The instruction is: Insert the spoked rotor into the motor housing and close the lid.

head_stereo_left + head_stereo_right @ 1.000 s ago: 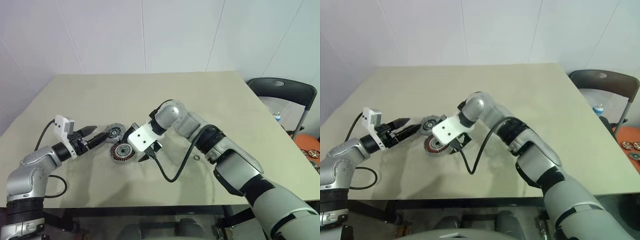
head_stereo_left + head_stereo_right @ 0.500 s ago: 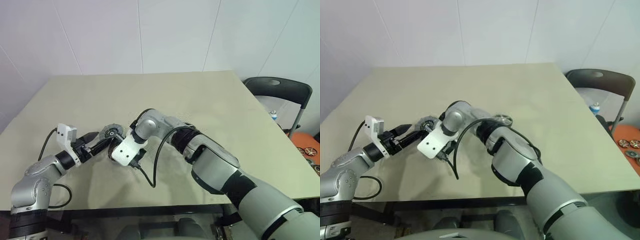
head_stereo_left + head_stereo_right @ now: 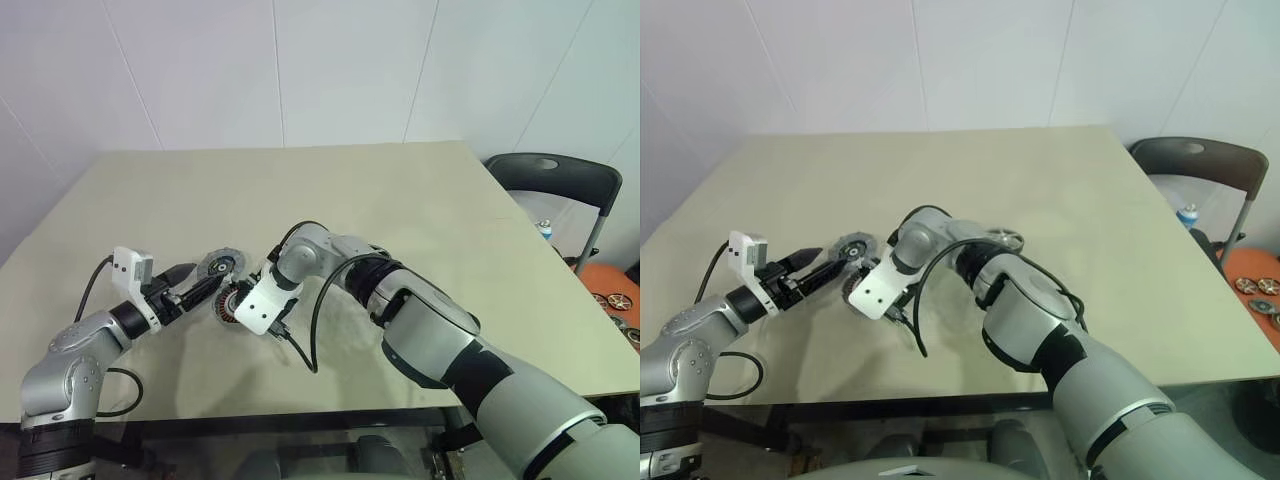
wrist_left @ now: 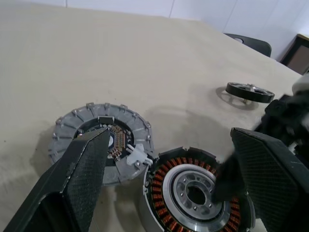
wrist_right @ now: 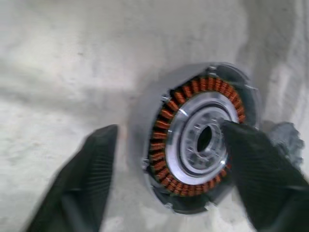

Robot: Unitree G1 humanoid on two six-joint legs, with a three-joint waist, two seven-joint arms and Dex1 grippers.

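1. The surface [image 3: 420, 200] carries all the parts.
2. The motor housing [image 4: 195, 186] lies at 4 o'clock of the lid [image 4: 99, 140], touching it.
3. The spoked rotor [image 4: 250, 92] lies well apart at 2 o'clock.
4. The left gripper [image 4: 169, 174] has its fingers spread, holding nothing.
5. The right gripper [image 5: 166, 159] has its fingers apart astride the housing.

1. A beige table [image 3: 400, 190] stands before a white panelled wall [image 3: 300, 70].
2. A dark chair [image 3: 560, 185] sits off the table's far right corner.
3. An orange surface [image 3: 612, 295] with small wheels lies nearer than the chair.
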